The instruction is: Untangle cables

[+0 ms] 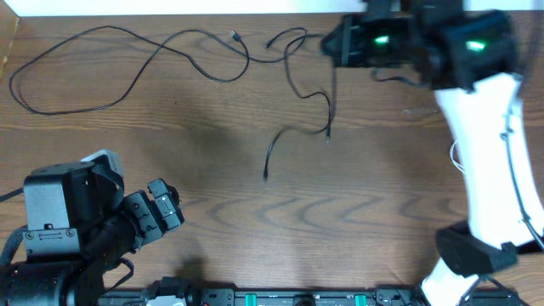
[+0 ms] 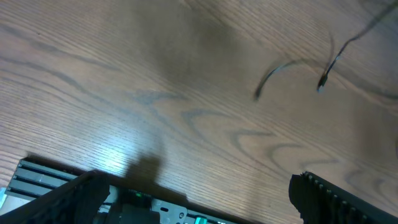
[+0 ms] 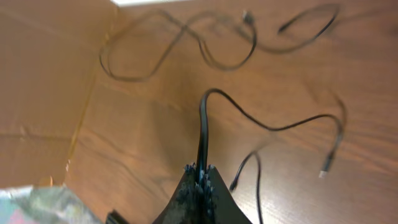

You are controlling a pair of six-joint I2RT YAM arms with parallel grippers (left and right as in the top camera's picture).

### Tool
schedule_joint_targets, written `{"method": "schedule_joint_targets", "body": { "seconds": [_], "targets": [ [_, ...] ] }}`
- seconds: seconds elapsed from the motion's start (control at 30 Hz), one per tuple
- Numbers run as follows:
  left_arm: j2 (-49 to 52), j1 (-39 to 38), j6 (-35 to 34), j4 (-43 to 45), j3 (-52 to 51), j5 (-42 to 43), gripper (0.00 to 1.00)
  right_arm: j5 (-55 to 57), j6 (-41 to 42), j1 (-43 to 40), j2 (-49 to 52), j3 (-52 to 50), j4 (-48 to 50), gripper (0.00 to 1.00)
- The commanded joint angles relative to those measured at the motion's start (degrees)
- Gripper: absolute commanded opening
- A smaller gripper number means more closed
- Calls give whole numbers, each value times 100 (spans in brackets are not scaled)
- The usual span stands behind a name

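A long black cable (image 1: pixel 127 68) lies in loose loops across the far left of the table and shows blurred in the right wrist view (image 3: pixel 174 43). My right gripper (image 1: pixel 328 42) (image 3: pixel 202 171) is shut on a second black cable (image 1: pixel 331 93) (image 3: pixel 273 127) and holds it above the far middle of the table. That cable hangs down to a plug end (image 1: pixel 328 136) (image 3: pixel 323 174). A short black cable end (image 1: pixel 272 153) (image 3: pixel 245 165) (image 2: pixel 273 71) lies just left of it. My left gripper (image 1: pixel 166 204) (image 2: pixel 199 205) is open and empty at the near left.
A thin pale cord (image 1: pixel 454 156) shows beside the right arm's white link (image 1: pixel 484 144), mostly hidden. A metal rail (image 1: pixel 280 297) (image 2: pixel 43 177) runs along the table's near edge. A cardboard wall (image 3: pixel 37 81) stands at the table's left side.
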Motion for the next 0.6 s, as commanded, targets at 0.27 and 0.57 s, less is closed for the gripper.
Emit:
{"method": "schedule_joint_targets", "body": {
  "seconds": [0.27, 0.57],
  "targets": [
    [-2, 13, 28, -444, 9, -52, 98, -116, -48, 1246, 1355, 52, 308, 1],
    [-2, 13, 28, -444, 9, -55, 98, -153, 85, 1899, 1718, 103, 1025, 1]
  ]
}}
